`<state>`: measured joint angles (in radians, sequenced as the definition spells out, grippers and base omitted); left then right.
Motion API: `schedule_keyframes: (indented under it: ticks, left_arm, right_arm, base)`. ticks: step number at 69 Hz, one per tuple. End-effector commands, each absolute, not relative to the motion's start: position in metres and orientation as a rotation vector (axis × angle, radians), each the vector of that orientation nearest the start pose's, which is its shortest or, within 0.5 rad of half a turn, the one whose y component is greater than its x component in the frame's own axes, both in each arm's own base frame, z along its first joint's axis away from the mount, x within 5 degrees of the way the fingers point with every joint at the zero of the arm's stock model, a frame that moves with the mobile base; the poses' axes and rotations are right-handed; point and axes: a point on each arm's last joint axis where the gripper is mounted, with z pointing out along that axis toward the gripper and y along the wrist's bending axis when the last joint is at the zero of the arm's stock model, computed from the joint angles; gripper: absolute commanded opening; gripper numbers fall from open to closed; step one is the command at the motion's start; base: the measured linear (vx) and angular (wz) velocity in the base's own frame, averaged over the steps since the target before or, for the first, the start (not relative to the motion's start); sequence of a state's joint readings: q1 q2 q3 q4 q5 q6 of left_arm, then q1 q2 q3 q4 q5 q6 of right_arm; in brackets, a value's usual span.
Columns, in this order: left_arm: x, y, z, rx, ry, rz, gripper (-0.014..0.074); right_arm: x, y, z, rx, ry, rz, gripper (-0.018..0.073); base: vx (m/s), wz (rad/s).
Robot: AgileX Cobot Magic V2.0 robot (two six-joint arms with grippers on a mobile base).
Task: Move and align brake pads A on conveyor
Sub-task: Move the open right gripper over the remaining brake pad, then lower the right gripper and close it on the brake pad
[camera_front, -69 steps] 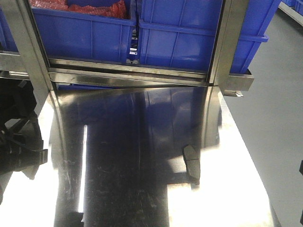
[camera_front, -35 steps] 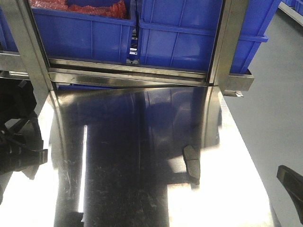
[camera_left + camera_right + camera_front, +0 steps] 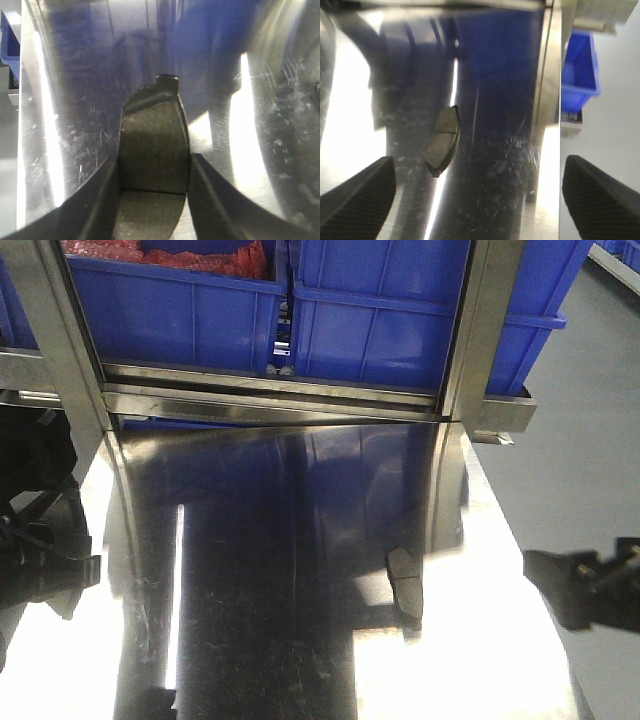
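In the left wrist view my left gripper is shut on a dark grey brake pad. Its rough face and centre groove show between the fingers, well above the shiny steel table. A second brake pad lies on the steel table right of centre; the right wrist view shows this pad ahead and to the left. My right gripper is open and empty. From the front, this gripper hangs at the table's right edge, right of that pad. The conveyor is out of view.
Blue bins stand behind a steel frame at the table's far end; one holds red material. My left arm is a dark mass at the left edge. Grey floor lies beyond the table's right edge.
My right gripper has come into the front view from the lower right and moved up and left towards the lying pad. The left arm and that pad have not moved.
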<state>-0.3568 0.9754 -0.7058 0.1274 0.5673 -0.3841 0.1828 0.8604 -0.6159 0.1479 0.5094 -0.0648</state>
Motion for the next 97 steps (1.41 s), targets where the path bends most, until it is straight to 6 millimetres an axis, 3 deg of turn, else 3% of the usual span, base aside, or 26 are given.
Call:
schedule_keyframes:
  ticks: [1,9,21,43,53,72,97]
  left_arm:
    - [0.185,-0.063,0.310,0.067,2.212,-0.280,0.0198]
    - [0.185,-0.063,0.310,0.067,2.212,-0.280,0.0198]
    - [0.185,-0.063,0.310,0.067,2.212,-0.280,0.0198]
    - [0.185,-0.063,0.310,0.067,2.212,-0.280,0.0198]
    - [0.185,-0.063,0.310,0.067,2.212,-0.280,0.0198]
    - [0.185,-0.063,0.310,0.067,2.212,-0.280,0.0198]
    - [0.185,-0.063,0.310,0.067,2.212,-0.280,0.0198]
  right_arm:
    - [0.201,0.042,0.296,-0.163,2.237,0.203,0.0631]
    - [0.235,0.053,0.287,-0.161,2.338,0.224,0.0626]
    - [0.276,0.089,0.268,-0.210,2.495,0.246,0.0620]
    - [0.320,0.143,0.240,-0.276,2.681,0.111,0.0608]
    - [0.332,0.155,0.221,-0.288,2.746,0.092,0.0601]
    - [0.340,0.158,0.192,-0.288,2.823,0.057,0.0594]
    - [0.340,0.158,0.190,-0.289,2.828,0.055,0.0587]
  base:
    - [0.00,0.00]
    - [0.00,0.00]
    - [0.00,0.00]
    - [0.00,0.00]
    - [0.00,0.00]
    - [0.00,0.00]
    - [0.00,0.00]
